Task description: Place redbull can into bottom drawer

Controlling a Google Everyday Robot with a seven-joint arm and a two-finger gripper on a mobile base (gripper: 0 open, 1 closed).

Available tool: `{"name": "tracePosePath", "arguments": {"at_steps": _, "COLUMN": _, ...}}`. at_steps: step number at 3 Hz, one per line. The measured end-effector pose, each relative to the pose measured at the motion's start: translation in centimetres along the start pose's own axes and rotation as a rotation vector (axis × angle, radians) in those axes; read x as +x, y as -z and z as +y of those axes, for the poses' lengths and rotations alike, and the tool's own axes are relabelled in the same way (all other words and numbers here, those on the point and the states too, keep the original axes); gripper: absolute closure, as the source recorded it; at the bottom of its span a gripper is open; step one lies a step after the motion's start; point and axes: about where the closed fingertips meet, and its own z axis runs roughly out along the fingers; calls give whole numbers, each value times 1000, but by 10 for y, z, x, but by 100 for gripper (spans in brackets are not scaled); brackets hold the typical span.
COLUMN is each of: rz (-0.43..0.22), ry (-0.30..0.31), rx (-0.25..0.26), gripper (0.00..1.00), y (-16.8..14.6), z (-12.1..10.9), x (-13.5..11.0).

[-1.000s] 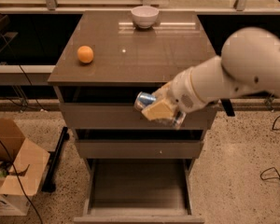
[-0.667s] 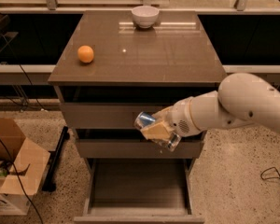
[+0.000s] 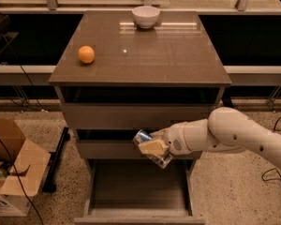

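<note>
My gripper (image 3: pixel 152 148) is shut on the redbull can (image 3: pixel 143 138), a slim blue-and-silver can held tilted with its silver top up and to the left. It hangs in front of the middle drawer's front panel, above the bottom drawer (image 3: pixel 138 187), which is pulled open and shows a bare tray. My white arm (image 3: pixel 234 137) reaches in from the right.
An orange fruit (image 3: pixel 86 54) lies on the cabinet top (image 3: pixel 145 55) at the left, and a white bowl (image 3: pixel 145 16) stands at its back edge. An open cardboard box (image 3: pixel 11 168) sits on the floor at the left. Cables lie on the floor at the right.
My arm has lowered the can from in front of the top drawer to the middle drawer's front, closer to the open bottom drawer.
</note>
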Motion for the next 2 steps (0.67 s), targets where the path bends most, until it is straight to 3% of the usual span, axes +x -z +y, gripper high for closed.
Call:
{"name": "tracePosePath", "arguments": {"at_steps": 1, "rz": -48, "ry": -43, "rx": -39, "gripper": 100, "y": -22, "z": -3, "x": 17}}
{"name": "tracePosePath", "arguments": {"at_steps": 2, "rz": -86, "ry": -112, "rx": -95, "gripper": 100, "y": -70, "z": -5, "x": 55}}
